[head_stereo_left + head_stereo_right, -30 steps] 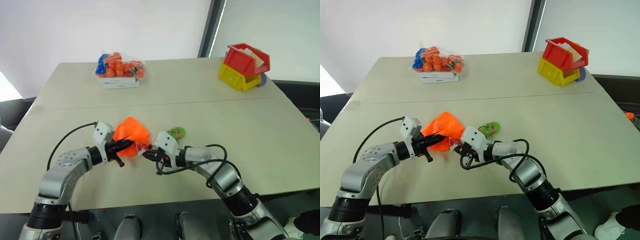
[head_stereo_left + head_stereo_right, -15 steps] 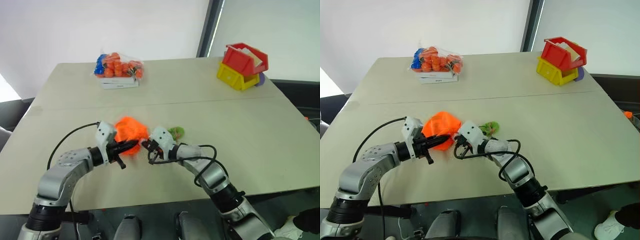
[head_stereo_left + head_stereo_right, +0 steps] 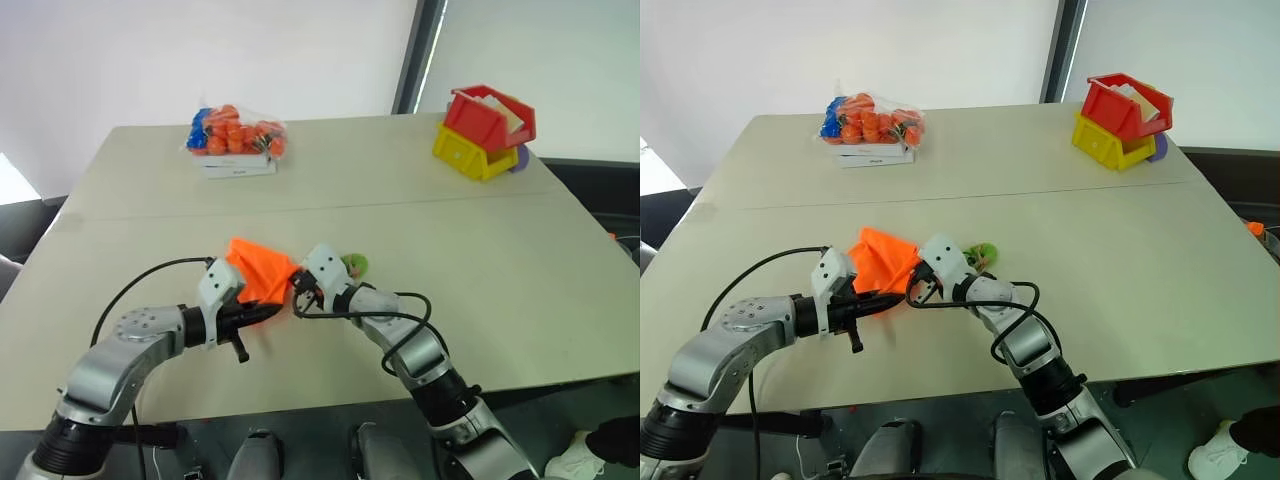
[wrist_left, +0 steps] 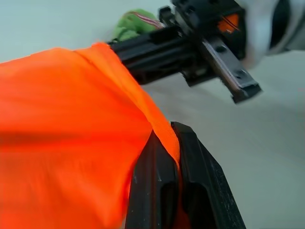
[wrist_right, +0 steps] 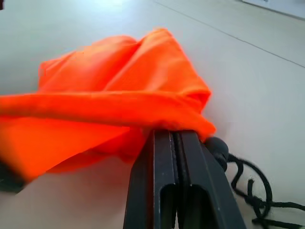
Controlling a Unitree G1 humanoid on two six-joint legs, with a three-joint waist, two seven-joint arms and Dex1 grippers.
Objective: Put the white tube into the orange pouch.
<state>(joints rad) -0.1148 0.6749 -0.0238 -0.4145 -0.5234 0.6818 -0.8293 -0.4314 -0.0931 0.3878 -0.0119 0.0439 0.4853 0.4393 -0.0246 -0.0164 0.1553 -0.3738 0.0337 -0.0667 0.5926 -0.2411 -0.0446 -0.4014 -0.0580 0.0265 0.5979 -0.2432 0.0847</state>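
Fingers [image 4: 162, 191] of the left gripper [image 3: 262, 312] clamped tight on an edge of the orange pouch [image 3: 260, 275], fabric pinched right between the two black pads in the left wrist view. Same deal on the other side: right gripper [image 3: 296, 293] squeezed shut on the opposite edge of the pouch, fingers [image 5: 174, 186] pressed together with the orange cloth bunched over their tips. Pouch stretched between the two grippers near the front middle of the table [image 3: 480, 250], lifted a bit off the surface on the held side, rest of it sagging down. Black cord [image 5: 252, 191] trailing off the pouch onto the tabletop in the right wrist view, with a small crumpled green cloth bundle lying just beside the right gripper. Couldn't make out the white tube anywhere for sure, so no telling whether it sat inside the pouch or somewhere hidden.

Further back on the table, toward the left: a clear bag of orange and blue items [image 3: 238, 132] sitting on a flat white box [image 3: 240, 165]. Back right corner: a red bin [image 3: 492, 115] tipped on top of a yellow bin [image 3: 472, 155], well apart from the pouch.
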